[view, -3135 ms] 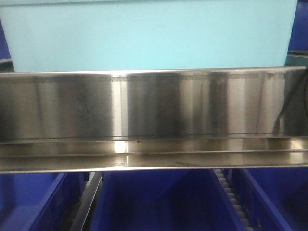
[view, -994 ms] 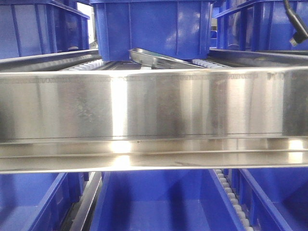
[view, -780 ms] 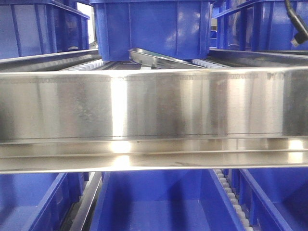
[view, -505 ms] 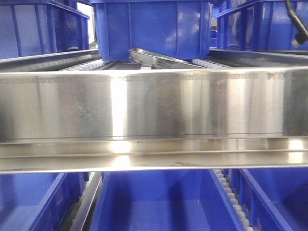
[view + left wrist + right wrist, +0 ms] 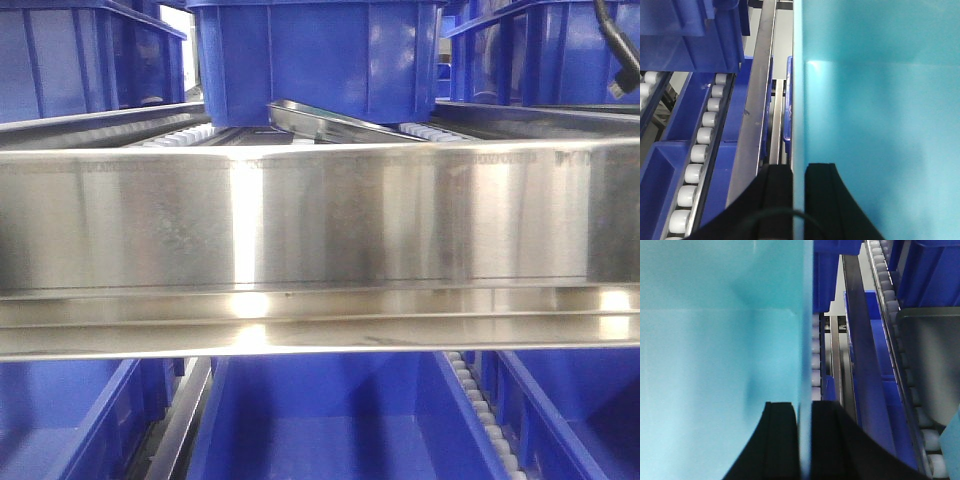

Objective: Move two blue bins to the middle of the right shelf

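Your left gripper (image 5: 799, 172) and right gripper (image 5: 804, 410) each pinch an opposite side wall of the pale-blue bin (image 5: 880, 125), sharing its weight evenly above the roller track (image 5: 700, 145), apparently outside the front view behind the steel shelf rail (image 5: 320, 220).

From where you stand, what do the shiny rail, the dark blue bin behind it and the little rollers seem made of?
The rail is probably stainless steel with a brushed finish, judging by its streaky, mirror-like reflections. The dark blue bin is likely moulded plastic, slightly glossy, with ribbed walls. The rollers are smooth, pale and matte, perhaps plastic; I can't tell for sure.
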Controlling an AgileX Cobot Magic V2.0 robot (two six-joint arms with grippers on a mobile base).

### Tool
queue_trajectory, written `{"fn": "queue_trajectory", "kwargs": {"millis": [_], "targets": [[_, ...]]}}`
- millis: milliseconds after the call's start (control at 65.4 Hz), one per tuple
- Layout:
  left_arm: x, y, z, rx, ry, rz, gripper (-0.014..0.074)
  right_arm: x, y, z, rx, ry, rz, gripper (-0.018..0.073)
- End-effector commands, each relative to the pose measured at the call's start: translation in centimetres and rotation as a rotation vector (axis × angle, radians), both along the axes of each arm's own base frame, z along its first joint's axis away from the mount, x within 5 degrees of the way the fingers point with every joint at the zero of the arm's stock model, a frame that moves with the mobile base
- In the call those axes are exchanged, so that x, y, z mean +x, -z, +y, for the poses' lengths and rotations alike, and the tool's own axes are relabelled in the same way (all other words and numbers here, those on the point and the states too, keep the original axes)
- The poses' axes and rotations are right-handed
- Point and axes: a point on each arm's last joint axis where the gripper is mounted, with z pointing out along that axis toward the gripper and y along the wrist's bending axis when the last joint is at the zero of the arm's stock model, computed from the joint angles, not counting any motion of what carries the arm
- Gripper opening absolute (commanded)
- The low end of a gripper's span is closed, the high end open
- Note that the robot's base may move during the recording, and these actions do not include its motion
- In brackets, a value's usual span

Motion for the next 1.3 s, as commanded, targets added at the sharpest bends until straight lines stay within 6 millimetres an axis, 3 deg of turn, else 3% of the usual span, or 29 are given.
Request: {"fn": "queue_trajectory", "kwargs": {"millis": [0, 887, 1285], "targets": [[-0.3, -0.9, 0.3, 0.012, -0.01, -0.054, -0.0111, -0.3, -1.1, -0.5, -0.018, 0.01, -0.07, -0.0162], [-0.3, -0.9, 0.3, 0.012, -0.01, -0.054, -0.0111, 0.1, -1.4, -0.3, -0.005, -0.006, -0.122, -0.0162], [-0.3, -0.9, 0.3, 0.012, -0.01, -0.054, -0.0111, 1.9, -0.1, 0.6, -0.013, -0.018, -0.117, -0.0162]]}}
